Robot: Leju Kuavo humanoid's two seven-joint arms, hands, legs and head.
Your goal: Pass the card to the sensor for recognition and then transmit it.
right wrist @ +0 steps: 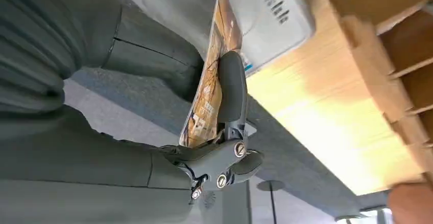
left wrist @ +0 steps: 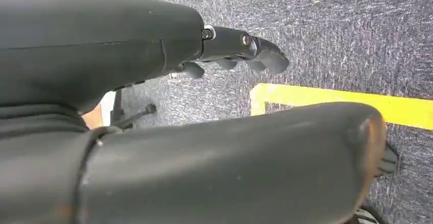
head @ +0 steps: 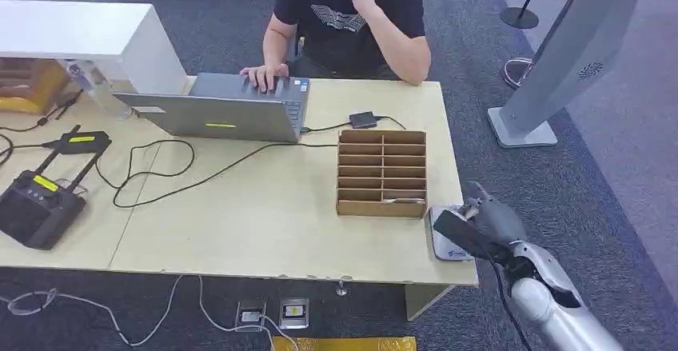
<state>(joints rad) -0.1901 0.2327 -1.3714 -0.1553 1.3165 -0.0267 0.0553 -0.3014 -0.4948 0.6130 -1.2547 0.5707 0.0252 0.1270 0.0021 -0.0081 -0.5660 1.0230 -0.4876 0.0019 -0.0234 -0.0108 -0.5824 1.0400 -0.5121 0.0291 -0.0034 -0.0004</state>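
**Robot holds card over sensor at worktop's near right corner**

The robot's right hand (head: pixel 480 221) grips an orange-printed card (right wrist: pixel 212 76), pinching it between thumb and fingers (right wrist: pixel 231 89). The card hangs just above the pale grey sensor (head: pixel 448 243), a flat pad lying at the near right corner of the light wooden worktop (head: pixel 264 215); whether card and pad touch cannot be told. Just left of the sensor stands a brown cardboard organiser (head: pixel 381 173) with rows of slots. The left hand (left wrist: pixel 240 50) hangs over grey carpet beside a yellow floor line (left wrist: pixel 332 101), fingers loosely curled and holding nothing. At the far side a person in a black T-shirt (head: pixel 348 15) rests a hand on a grey laptop (head: pixel 224 111). A black router with antennas (head: pixel 36 203) sits at the worktop's left.
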